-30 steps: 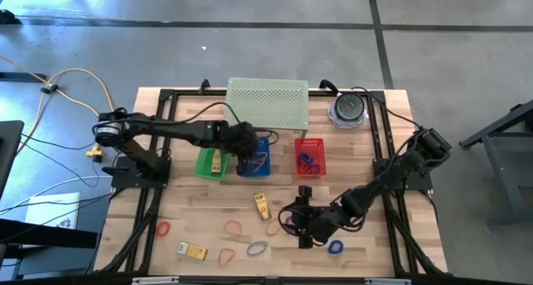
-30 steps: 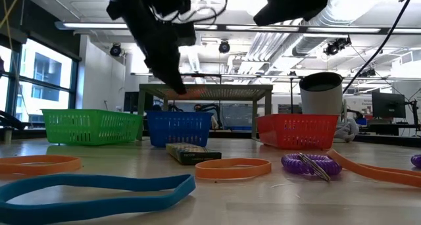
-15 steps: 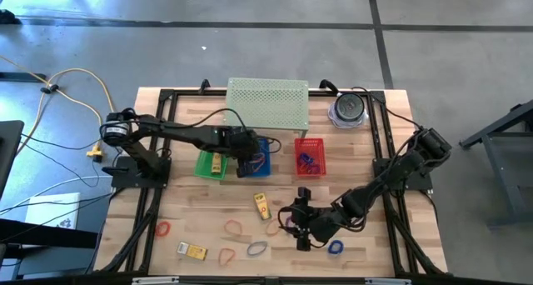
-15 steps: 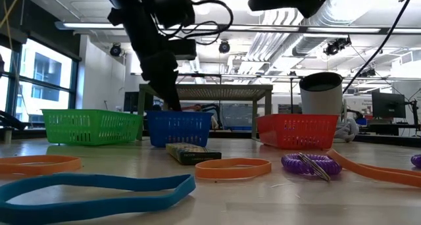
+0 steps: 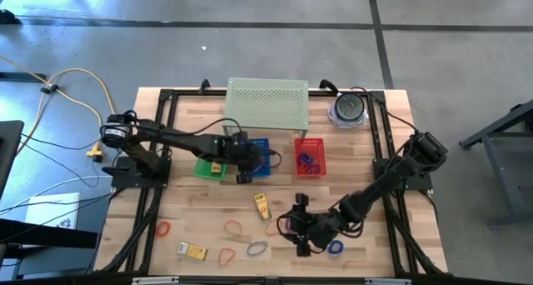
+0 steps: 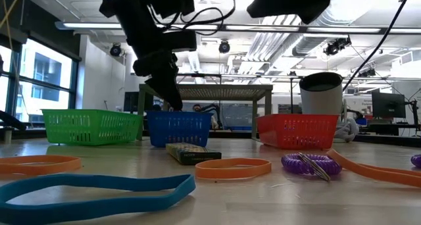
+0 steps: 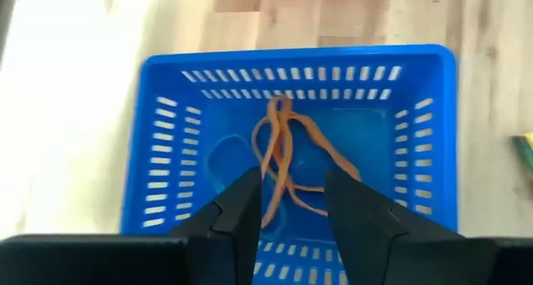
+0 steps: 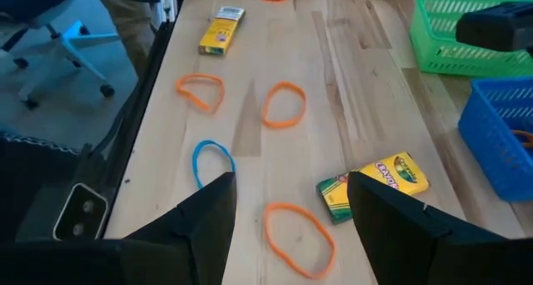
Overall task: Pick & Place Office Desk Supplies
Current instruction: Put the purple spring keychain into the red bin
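My left gripper (image 5: 243, 170) hangs open at the near-left side of the blue basket (image 5: 261, 152), above it. In the left wrist view its fingers frame a tangle of orange rubber bands (image 7: 287, 152) lying on the blue basket's floor (image 7: 391, 135). My right gripper (image 5: 298, 225) is open low over the near-right table, next to a purple band (image 5: 287, 224). Ahead of the right gripper (image 8: 291, 185) lie a yellow packet (image 8: 372, 185), orange bands (image 8: 284, 103) and a blue band (image 8: 213, 162). More loops (image 5: 234, 228) and a second packet (image 5: 192, 251) lie on the near table.
A green basket (image 5: 210, 164) holding a yellow packet stands left of the blue one, and a red basket (image 5: 309, 156) with bands right of it. The pale green perforated shelf (image 5: 267, 103) and a round grey-and-clear object (image 5: 348, 108) are at the far edge. Black frame rails (image 5: 381, 152) line the table's sides.
My left gripper has dipped toward the blue basket. An orange thing showed at its fingertips a second ago and is gone from them now. My right gripper has shifted slightly toward the near edge.
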Motion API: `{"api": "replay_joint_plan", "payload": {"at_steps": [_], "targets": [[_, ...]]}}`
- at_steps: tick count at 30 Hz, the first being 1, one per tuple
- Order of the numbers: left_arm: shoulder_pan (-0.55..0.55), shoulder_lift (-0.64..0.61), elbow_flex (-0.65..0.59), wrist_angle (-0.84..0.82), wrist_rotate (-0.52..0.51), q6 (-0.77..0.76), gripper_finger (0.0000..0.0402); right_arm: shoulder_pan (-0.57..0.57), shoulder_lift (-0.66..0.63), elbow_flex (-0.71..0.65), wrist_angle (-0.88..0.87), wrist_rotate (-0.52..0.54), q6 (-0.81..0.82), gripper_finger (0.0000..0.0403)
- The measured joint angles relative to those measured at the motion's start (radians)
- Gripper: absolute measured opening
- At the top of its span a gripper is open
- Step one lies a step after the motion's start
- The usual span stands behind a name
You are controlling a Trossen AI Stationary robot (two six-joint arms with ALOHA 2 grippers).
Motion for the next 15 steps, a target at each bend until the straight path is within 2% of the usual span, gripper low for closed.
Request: {"api": "replay_joint_plan", "payload": {"at_steps": [3,8,15], "targets": [[-0.018,-0.019,0.000,-0.005,-0.054,-0.058,0.0127,-0.002,0.000,0.000,-0.001,0.001,-0.010,0.0220],[-0.072,-0.116,0.029,-0.078,-0.047,-0.262,0.0128,-0.002,0.000,0.000,-0.026,0.033,-0.033,0.0220],[-0.229,-0.289,0.033,-0.146,0.134,-0.379,0.0128,-0.004,0.000,0.000,-0.092,0.021,0.021,0.0220]]}}
